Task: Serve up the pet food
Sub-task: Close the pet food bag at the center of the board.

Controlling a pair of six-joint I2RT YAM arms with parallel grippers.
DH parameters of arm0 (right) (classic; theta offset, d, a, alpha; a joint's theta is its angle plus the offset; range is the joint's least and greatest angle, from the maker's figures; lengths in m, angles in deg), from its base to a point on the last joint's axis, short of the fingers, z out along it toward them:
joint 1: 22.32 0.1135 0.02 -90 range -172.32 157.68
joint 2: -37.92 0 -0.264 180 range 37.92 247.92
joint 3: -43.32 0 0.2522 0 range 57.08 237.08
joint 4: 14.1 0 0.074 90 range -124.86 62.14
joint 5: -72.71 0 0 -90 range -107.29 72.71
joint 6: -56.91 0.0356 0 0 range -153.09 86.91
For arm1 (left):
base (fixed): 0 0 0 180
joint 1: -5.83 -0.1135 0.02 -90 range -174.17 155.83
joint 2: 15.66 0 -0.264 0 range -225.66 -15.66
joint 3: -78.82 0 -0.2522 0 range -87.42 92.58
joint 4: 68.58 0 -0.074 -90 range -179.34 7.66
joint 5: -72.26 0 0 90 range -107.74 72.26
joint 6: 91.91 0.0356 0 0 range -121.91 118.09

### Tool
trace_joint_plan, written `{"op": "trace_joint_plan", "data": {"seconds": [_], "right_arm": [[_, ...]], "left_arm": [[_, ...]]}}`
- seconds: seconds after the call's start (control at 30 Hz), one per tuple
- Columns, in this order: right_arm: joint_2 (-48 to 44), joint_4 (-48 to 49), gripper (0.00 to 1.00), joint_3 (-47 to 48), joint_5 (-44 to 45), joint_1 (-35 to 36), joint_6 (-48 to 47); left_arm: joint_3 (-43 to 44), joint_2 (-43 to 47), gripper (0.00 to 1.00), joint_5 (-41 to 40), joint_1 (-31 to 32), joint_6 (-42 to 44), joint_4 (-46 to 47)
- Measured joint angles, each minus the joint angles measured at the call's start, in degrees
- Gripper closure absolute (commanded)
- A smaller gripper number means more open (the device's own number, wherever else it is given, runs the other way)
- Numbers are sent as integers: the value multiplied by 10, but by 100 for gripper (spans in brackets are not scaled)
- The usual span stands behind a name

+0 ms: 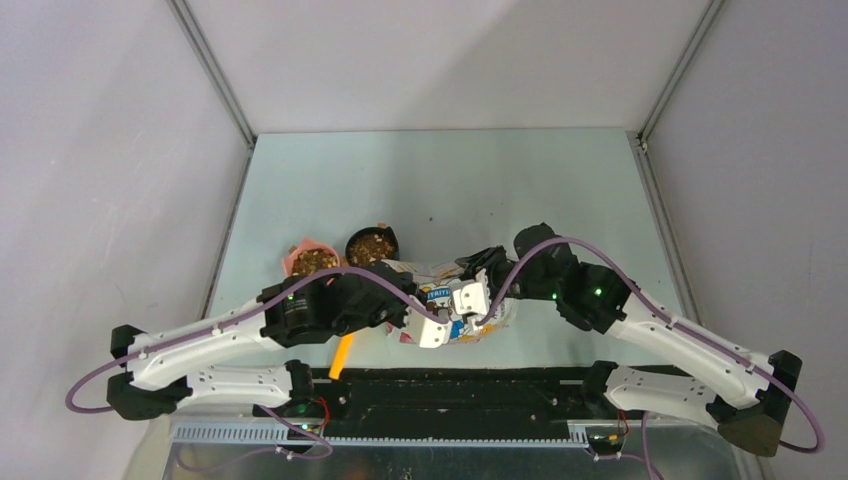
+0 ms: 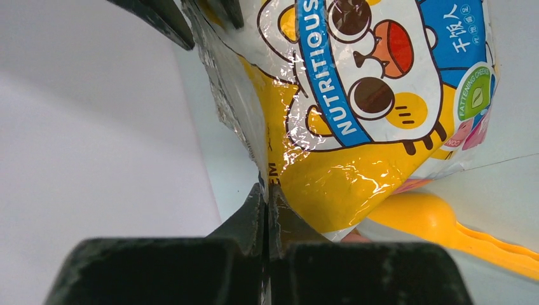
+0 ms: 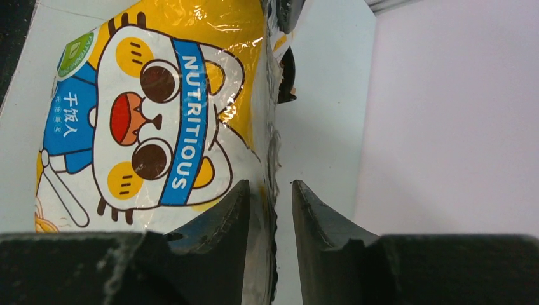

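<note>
Two bowls hold the pet food (image 1: 372, 247), both heaped with brown bits: a black bowl (image 1: 392, 236) and, touching it at its eight o'clock, a pink bowl (image 1: 296, 256). They stand on the table (image 1: 450, 180) at about ten o'clock from the bag (image 1: 440, 272) in the top view, near it but apart. The bag, yellow and white with a cartoon cat, lies at the middle of the near edge with both arms meeting over it. The left gripper (image 2: 267, 190) is clenched on the bag's crinkled edge, its fingers pressed flat together with the foil pinched between them. The right gripper (image 3: 270, 190) is released: its fingers stand apart, with the bag's torn edge running up through the gap, and whether either pad touches the foil I cannot tell. A yellow scoop (image 1: 342, 357) lies at eight o'clock from the bag, its handle pointing to the near edge; in the left wrist view its head sits just under the bag's corner.
</note>
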Motion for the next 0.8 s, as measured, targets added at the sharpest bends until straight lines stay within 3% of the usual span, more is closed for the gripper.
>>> {"op": "trace_joint_plan", "data": {"seconds": [0.27, 0.33, 0.37, 0.43, 0.6, 0.67, 0.7, 0.8], "right_arm": [[12, 28, 69, 0, -25, 10, -4], [11, 31, 83, 0, -25, 12, -5], [10, 31, 97, 0, -26, 13, -6], [7, 28, 100, 0, -29, 14, -8], [5, 20, 100, 0, -35, 15, -10], [5, 20, 91, 0, -35, 16, -10], [5, 20, 80, 0, -35, 17, -9], [5, 24, 69, 0, -36, 17, -1]], "left_arm": [[0, 2, 100, 6, -1, -4, -1], [0, 2, 100, 6, -1, -4, -1], [0, 2, 100, 6, -1, -4, -1], [0, 3, 100, 6, -2, -4, -1], [0, 3, 100, 7, -2, -4, 0], [0, 3, 100, 7, -2, -4, -1], [0, 3, 100, 7, -2, -4, -1], [0, 3, 100, 7, -2, -4, -2]]}}
